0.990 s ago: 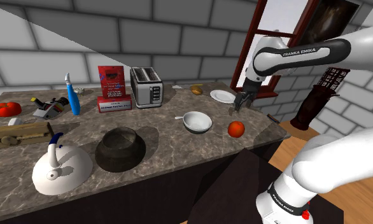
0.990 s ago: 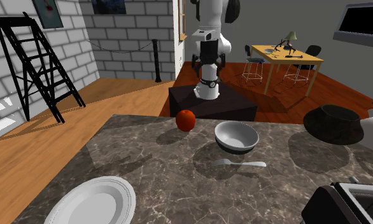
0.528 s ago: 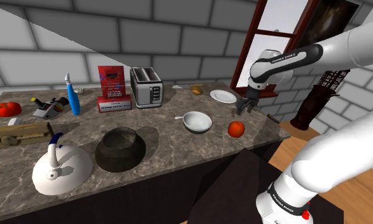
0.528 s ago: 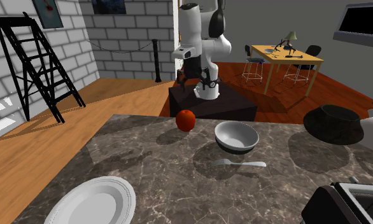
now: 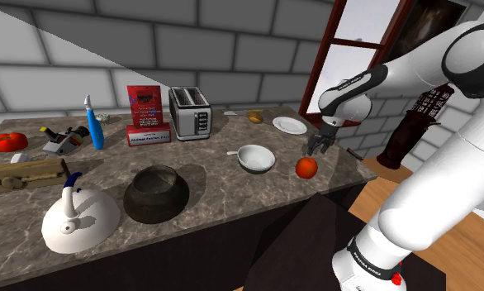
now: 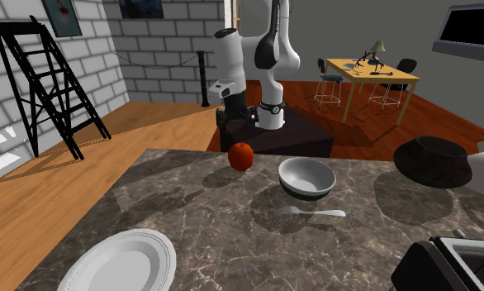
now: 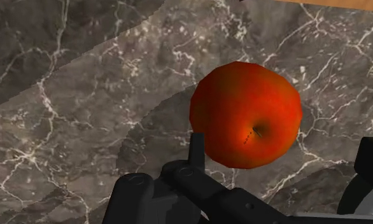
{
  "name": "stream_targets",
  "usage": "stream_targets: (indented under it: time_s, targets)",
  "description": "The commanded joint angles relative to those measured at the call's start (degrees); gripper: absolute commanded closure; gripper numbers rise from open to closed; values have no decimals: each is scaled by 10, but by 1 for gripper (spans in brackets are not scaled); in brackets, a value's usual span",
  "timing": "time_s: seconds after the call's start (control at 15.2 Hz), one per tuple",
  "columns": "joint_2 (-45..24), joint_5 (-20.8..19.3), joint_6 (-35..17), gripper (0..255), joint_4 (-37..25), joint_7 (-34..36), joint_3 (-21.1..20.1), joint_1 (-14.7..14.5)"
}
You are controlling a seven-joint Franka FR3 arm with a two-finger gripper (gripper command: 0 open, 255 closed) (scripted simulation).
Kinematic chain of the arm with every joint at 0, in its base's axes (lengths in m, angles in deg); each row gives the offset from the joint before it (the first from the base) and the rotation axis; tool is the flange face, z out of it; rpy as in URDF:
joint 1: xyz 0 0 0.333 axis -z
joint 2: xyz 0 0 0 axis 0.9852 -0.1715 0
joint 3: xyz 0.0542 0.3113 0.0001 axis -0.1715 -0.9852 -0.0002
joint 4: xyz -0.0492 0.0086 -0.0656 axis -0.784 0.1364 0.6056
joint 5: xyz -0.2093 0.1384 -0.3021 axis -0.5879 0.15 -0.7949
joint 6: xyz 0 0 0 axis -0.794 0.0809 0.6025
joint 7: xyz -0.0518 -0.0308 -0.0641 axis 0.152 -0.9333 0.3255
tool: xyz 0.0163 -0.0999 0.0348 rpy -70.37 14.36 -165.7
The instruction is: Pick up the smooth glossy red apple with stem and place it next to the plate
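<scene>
Apple (image 5: pixel 306 168), red and glossy, sat upright on the dark marbled counter (image 5: pixel 207 198), close to the edge nearest the stand. Its stem dimple faced straight up toward the wrist camera.

The black gripper (image 5: pixel 317 146) hung pointing down just over the apple, set slightly toward the shoulder view's right. Its two fingers stood well apart, wider than the fruit, and they clasped nothing.

In the wrist view one fingertip (image 7: pixel 197 147) lay right against the apple's outline. The other fingertip (image 7: pixel 372 158) was off on the far side, with a strip of bare counter between it and the red skin. Whether the nearer finger touched the apple could not be told from that view. In the shoulder view the fingertips ended just above the apple's top. The apple lay between the two fingers and a little ahead of them, nearer to the one than to the other.

A white bowl (image 5: pixel 256 158) stood near the apple, toward the shoulder view's left, apart from it. The white plate (image 5: pixel 290 125) lay farther back on the counter, beyond the gripper and well apart from the apple.

In the second exterior view the apple (image 6: pixel 241 155) was at the counter's far edge. The plate (image 6: pixel 121 263) was at that view's lower left, and a spoon (image 6: pixel 310 212) lay in front of the bowl.
</scene>
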Motion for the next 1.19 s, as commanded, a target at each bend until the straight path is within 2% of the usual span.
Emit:
stream_targets:
  time_s: [0.0, 0.2, 0.73, 0.79, 1.12]
  targets:
    - [-14, 12, -18, 0, 6, -9, 1, -2]
    - [-32, 31, -39, 0, 13, -22, 2, -6]
    - [-32, 30, -39, 0, 13, -22, 2, -5]
    - [-32, 30, -39, 255, 13, -22, 2, -5]
    - [-32, 30, -39, 255, 13, -22, 2, -5]
